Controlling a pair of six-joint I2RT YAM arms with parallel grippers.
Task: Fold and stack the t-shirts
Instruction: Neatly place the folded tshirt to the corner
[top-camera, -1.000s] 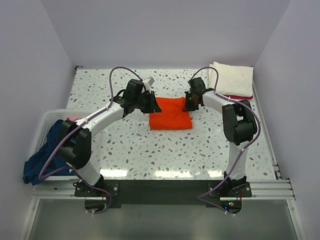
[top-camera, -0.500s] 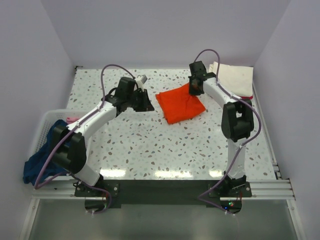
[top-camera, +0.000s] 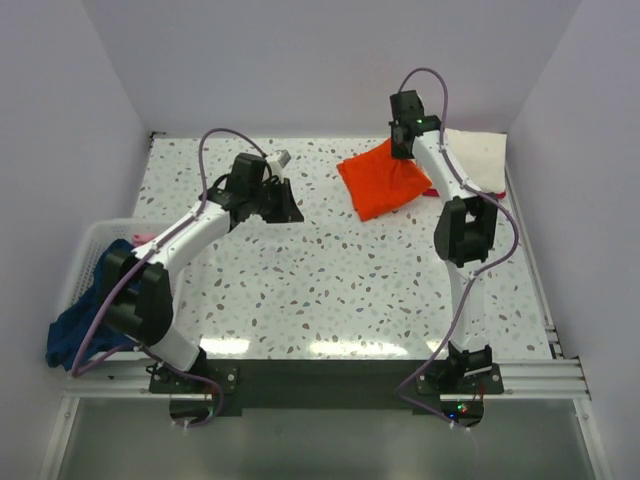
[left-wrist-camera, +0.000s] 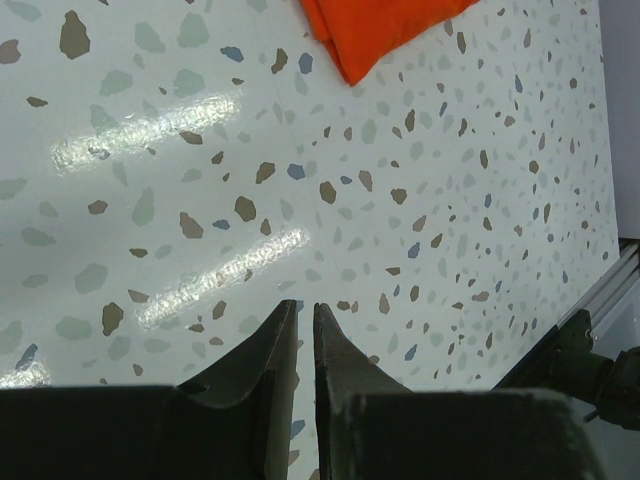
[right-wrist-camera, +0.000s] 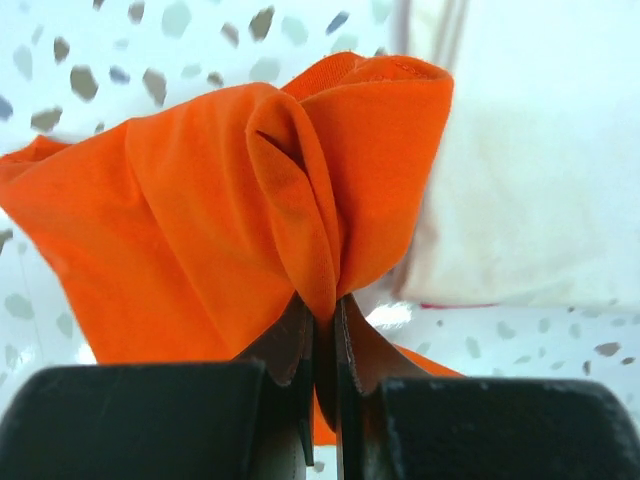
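Firstly, nearest the arm bases, a white slatted plastic basket (top-camera: 92, 240) sits at the left edge of the speckled white table (top-camera: 330, 290). A crumpled navy blue cloth t-shirt (top-camera: 75, 325) is draped over its near rim, and a trace of pink cloth (top-camera: 146, 237) shows inside. Both are judged to be unfolded work awaiting attention.

Further in, the left hand (top-camera: 288, 210) hovers low over bare table. Its dark fingers (left-wrist-camera: 275, 350) are parted by a thin slit only, with nothing between them and nothing touched. It is judged to be parked clear so the other arm can work alone.

Beyond it, toward the far right, a folded bright orange cloth t-shirt (top-camera: 385, 185) hangs as a compact bundle from the right hand (top-camera: 404, 148). That hand is clamped tight on a gathered fold at the bundle's top. Whether the lower edge rests on the table cannot be told. The single high pinch is judged to keep the folds together during transfer.

Farthest, a folded cream-white cloth t-shirt (top-camera: 475, 155) lies in the far right corner with a red cloth edge (top-camera: 445, 192) showing beneath it. The orange bundle is just beside this stack, so placing it on top is judged to be the step in hand.
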